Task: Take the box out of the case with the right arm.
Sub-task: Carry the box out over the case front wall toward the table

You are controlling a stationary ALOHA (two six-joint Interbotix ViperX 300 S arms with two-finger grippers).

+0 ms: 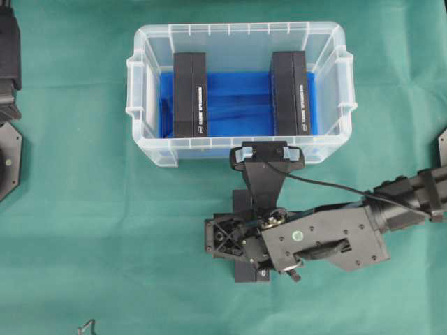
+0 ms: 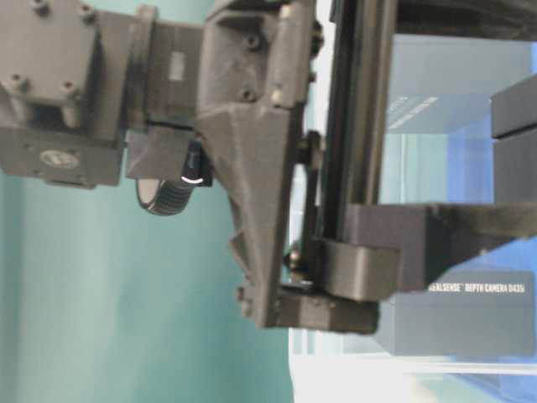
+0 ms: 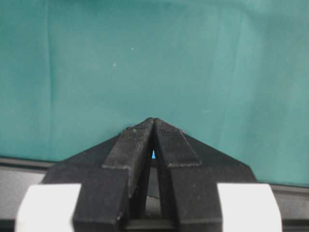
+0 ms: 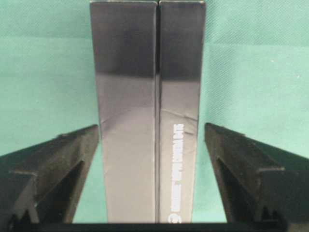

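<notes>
- Overhead view: the case (image 1: 241, 94) sits on the green table (image 1: 91, 230) with two black boxes standing on edge on its blue floor. A third box (image 1: 249, 269) lies outside on the table just in front of the case, mostly hidden under the right gripper (image 1: 227, 241). The right arm (image 1: 405, 195) reaches in from the right, wrist bent down over that box.
- Table-level view: the right arm's wrist fills the frame close up; the boxes in the case behind are fairly sharp.
- Left wrist view: the left gripper (image 3: 153, 126) has its jaws pressed together on nothing, above bare green cloth.
- Right wrist view: the box (image 4: 147, 111) lies flat between the right gripper's (image 4: 152, 133) spread jaws, with gaps on both sides, so it is not pinched. It looks like stiff, light, glossy cardboard, probably a little slippery; the long narrow sides are the best hold.
</notes>
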